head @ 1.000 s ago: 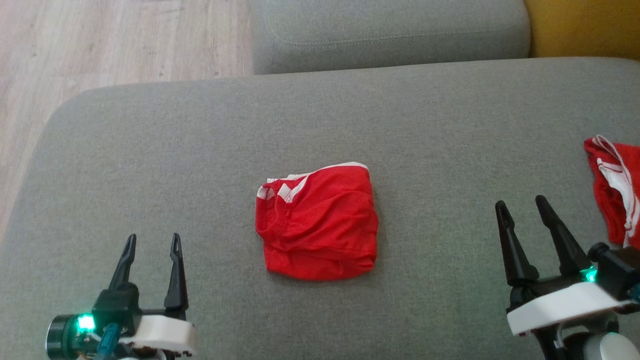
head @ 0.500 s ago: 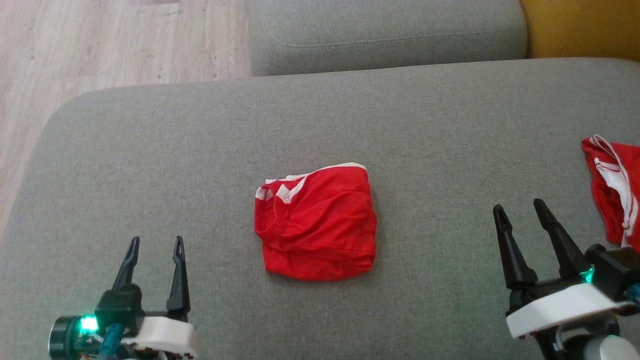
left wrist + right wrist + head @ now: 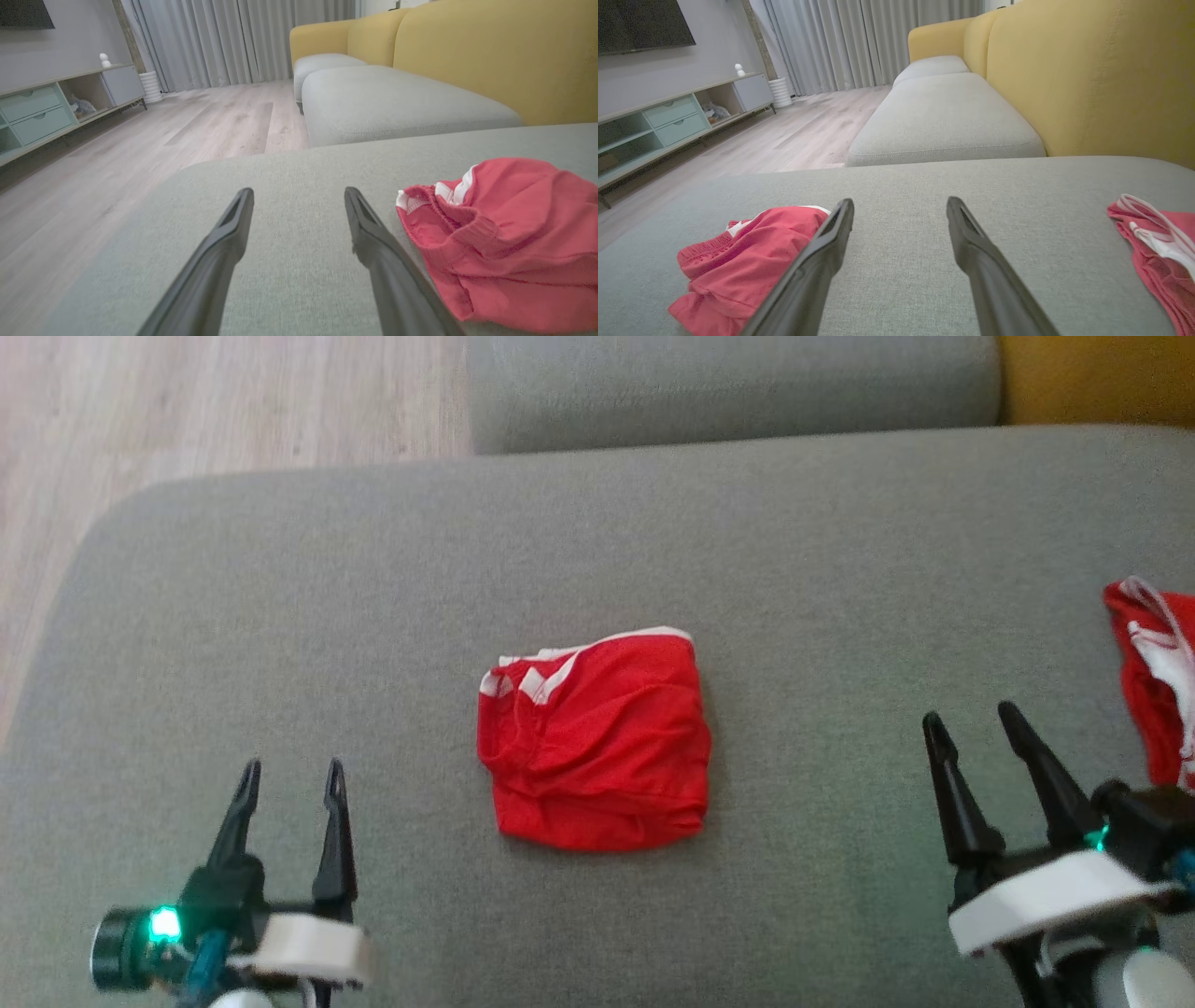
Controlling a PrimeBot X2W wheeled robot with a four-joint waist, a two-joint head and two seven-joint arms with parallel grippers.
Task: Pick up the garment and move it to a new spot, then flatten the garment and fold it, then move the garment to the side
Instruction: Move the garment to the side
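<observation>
The red garment (image 3: 595,742) lies folded into a rough square in the middle of the grey sofa cushion (image 3: 373,597). The left fingers (image 3: 333,831) stand open and empty off to its left, not touching it. The right fingers (image 3: 952,793) are spread too, holding nothing, well to its right. Beyond them, at the picture's right edge, lies another red piece (image 3: 1158,691), possibly shorts.

Your left wrist view crops the folded red garment (image 3: 509,242) at its right edge; your head view likewise crops the crumpled red-and-white cloth (image 3: 1146,702).
</observation>
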